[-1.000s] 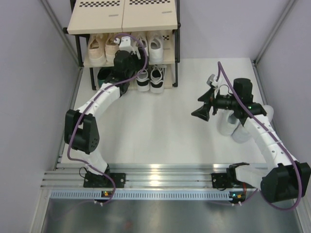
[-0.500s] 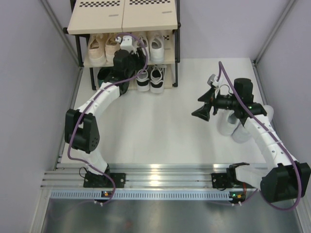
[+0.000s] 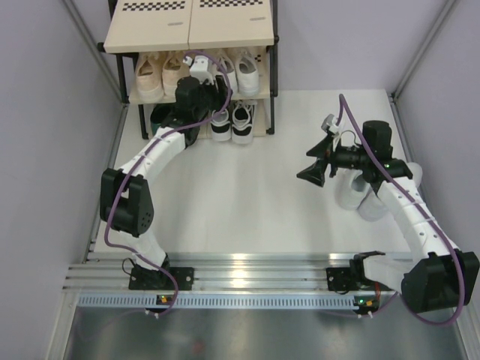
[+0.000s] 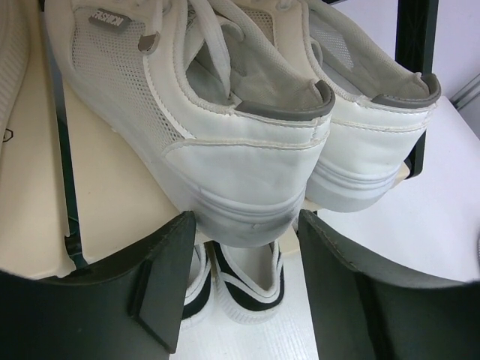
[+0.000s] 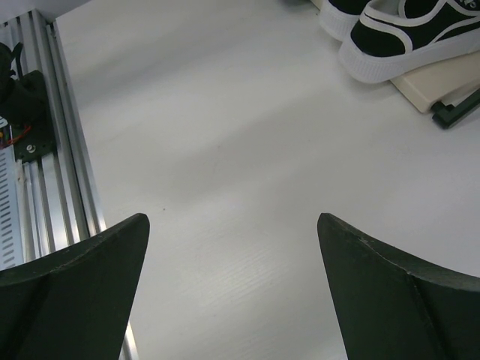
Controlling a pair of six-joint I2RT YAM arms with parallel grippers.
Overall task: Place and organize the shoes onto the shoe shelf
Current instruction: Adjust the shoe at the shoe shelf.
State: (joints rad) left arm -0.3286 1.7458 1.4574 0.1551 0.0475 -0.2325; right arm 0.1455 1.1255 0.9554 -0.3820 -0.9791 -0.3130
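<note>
**White mesh sneaker (image 4: 240, 157) pinched at the heel, middle tier**

Overhead first. Left gripper (image 3: 216, 75) reaching into the middle tier of the shoe shelf (image 3: 187, 26), in among the white pair, beige sneakers (image 3: 154, 71) just beside on the same board. Down on the bottom tier: dark green shoes (image 3: 161, 116) at the left, black-and-white sneakers (image 3: 232, 120) next to them. Well apart, over on the right of the table (image 3: 247, 195): right gripper (image 3: 309, 174) hovering, two pale sneakers (image 3: 354, 196) on the tabletop beneath its arm, not yet shelved.

Over to the left wrist. Fingers (image 4: 161, 285) hard against both sides of the heel sole, no gap showing, so clamped on the white mesh sneaker by the look of it. Sole flat on the beige board, heel right at the front edge, mate (image 4: 367, 172) touching alongside on the right. Two black-and-white sneakers peeking out below.

Right wrist now. Jaws spread wide, nothing between them but bare table. Up in the far corner, a black-and-white sneaker and a corner of the bottom board.

Judging the step: squaring up the white pair on the middle tier. Four pairs housed, one to go. Next, probably: ease the heel in level with the mate, let go, back straight out without dragging the shoe off the board. After that, over to the right arm, which calls for a drop onto one pale sneaker, a firm pinch, and a carry across to the shelf.
</note>
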